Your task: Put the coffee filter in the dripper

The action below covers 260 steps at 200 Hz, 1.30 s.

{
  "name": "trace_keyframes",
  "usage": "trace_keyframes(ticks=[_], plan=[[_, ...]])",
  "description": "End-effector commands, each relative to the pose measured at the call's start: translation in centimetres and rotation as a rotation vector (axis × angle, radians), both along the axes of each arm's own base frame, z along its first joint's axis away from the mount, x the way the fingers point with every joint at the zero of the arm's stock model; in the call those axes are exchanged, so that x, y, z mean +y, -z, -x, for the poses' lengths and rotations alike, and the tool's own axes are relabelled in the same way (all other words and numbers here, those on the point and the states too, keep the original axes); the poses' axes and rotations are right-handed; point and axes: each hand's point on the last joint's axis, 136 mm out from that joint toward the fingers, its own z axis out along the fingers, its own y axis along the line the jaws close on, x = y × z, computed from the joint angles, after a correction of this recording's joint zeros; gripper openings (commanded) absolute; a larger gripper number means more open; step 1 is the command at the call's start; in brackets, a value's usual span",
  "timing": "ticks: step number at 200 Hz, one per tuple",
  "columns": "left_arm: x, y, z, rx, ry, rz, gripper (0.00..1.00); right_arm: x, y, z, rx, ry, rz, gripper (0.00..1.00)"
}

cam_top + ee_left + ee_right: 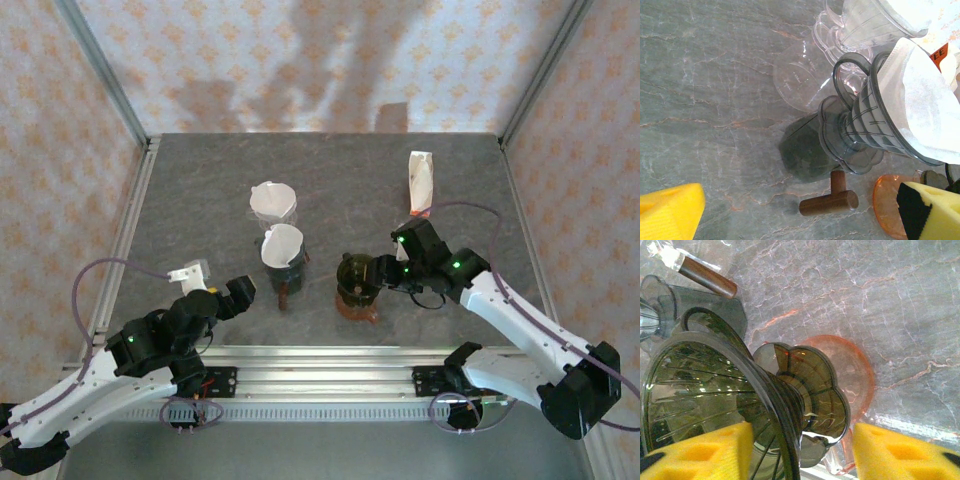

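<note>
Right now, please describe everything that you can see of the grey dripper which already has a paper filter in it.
The grey dripper is a smoky, see-through plastic cone with ribs down its wall, a loop handle and a scalloped foot. A white paper filter sits in it and rises above the rim. It stands on a dark server, with a clear dripper just behind it; whether the two touch I cannot tell. The server's brown wooden handle sticks out close beside its foot.

Overhead, close wrist views; shared dripper (357, 272)
</note>
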Motion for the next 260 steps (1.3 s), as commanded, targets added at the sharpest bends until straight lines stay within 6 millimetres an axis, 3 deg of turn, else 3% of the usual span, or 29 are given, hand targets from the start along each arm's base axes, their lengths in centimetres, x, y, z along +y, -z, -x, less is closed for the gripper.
trace_keyframes(ticks=[1,31,57,95,119,150,190,260], plan=[[1.0,0.3,-0.1,-0.009,-0.046,-0.015,1.00,-0.4,-0.5,-0.2,-0.032,0.006,0.023,0.62],[1.1,0.2,-0.1,-0.011,-0.047,-0.017,1.00,-1.5,-1.5,-1.0,-0.088,0.051,0.066,0.67],[1.2,0.1,-0.1,-0.014,-0.049,-0.021,1.00,-3.3,-3.4,-2.5,-0.197,0.109,0.141,0.70],[1.4,0.2,0.0,-0.015,-0.051,-0.019,1.00,-5.7,-6.5,-6.2,-0.356,0.204,0.228,0.71],[1.3,0.3,0.0,-0.016,-0.049,-0.016,1.00,-7.6,-6.9,-9.7,-0.392,0.298,0.260,0.70],[1.0,0.3,0.0,-0.012,-0.040,-0.012,1.00,-10.7,-6.2,-14.9,-0.393,0.435,0.290,0.59],[0.9,0.7,0.0,0.000,-0.031,-0.017,1.00,-13.0,-4.9,-20.4,-0.355,0.508,0.327,0.49],[0.8,0.4,-0.2,-0.002,-0.027,-0.042,1.00,-14.4,-1.5,-27.7,-0.269,0.582,0.254,0.43]])
